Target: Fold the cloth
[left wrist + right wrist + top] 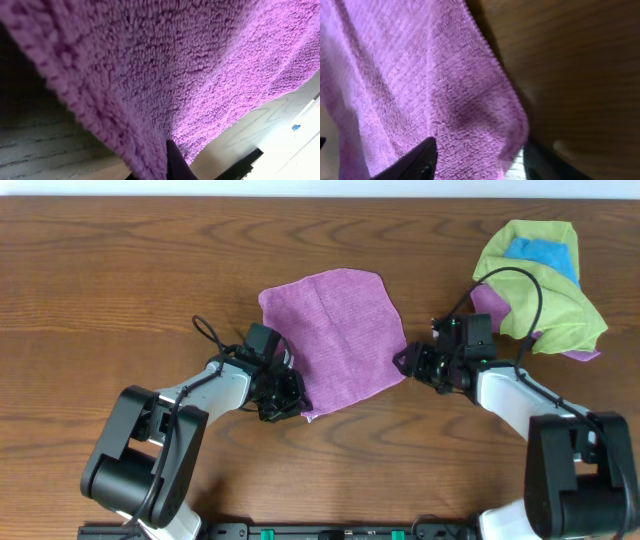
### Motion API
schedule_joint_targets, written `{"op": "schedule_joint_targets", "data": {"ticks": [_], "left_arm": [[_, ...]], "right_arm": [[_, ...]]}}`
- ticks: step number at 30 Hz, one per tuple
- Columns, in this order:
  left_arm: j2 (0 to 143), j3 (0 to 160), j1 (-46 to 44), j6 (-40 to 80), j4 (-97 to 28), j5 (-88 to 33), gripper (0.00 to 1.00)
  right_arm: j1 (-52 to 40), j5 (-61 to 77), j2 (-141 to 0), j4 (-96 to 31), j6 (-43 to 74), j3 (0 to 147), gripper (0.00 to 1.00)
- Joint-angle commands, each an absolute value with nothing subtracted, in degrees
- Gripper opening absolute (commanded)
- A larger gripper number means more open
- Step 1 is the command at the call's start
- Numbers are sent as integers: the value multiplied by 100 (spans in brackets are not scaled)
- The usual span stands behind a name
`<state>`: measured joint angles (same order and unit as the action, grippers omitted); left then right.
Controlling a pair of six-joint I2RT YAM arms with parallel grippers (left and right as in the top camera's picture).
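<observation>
Our left end effector point(284, 398) is clamped on the near left corner of the cloth point(335, 340), whose lilac pile fills the left wrist view and rises off the wood there. Our right end effector point(408, 362) stands with its jaws apart around the cloth's right corner. One of its fingers point(417, 160) is over the fabric and the other is just past the hem. The cloth lies spread mid-counter point(120, 270), turned only slightly askew. Well apart, at the far right, we see a lime-green cloth point(555, 300) bunched around a bright blue cloth point(545, 252).
</observation>
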<state>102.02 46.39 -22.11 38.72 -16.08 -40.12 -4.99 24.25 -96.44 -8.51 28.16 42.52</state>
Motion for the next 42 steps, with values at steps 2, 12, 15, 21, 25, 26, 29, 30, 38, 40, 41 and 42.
{"op": "schedule_joint_targets", "data": {"ticks": [2,12,15,21,25,26,29,30,38,40,41,42], "left_arm": [[10285,4602,-2176,3760,-1645,-4007,6],[10219,4613,-1918,3614,-1671,-4047,6],[10064,4654,-1634,3577,-1715,-4056,6],[9609,5050,-950,3441,-1905,-4053,6],[9583,5548,-735,3441,-1931,-4053,6],[9583,5677,-718,3441,-1929,-4053,6],[9581,6049,-711,3439,-1929,-4051,6],[9583,6160,-711,3441,-1931,-4053,6],[9581,6510,-711,2926,-2683,-3979,6],[9581,6510,-711,2609,-3100,-3828,6],[9581,6510,-711,2467,-3295,-3734,6],[9581,6510,-711,2237,-3607,-3579,6]], "right_arm": [[-631,2383,-9819,-849,2912,4215,43],[-646,2364,-9673,-897,2567,4222,1],[-646,2408,-9358,-1046,2561,4222,1],[-648,2425,-8195,-1225,2567,4224,1],[-646,2425,-7607,-1271,2565,4233,1],[-648,2425,-7505,-1315,2565,4233,1],[-646,2451,-7288,-1389,2565,4233,1],[-646,2451,-7242,-1387,2567,4237,1],[-646,2458,-7155,-2104,2412,4355,1],[-646,2399,-7124,-2351,2392,4355,1],[-646,2392,-7109,-2471,2390,4355,1],[-646,2373,-7074,-2689,2388,4355,1]]}}
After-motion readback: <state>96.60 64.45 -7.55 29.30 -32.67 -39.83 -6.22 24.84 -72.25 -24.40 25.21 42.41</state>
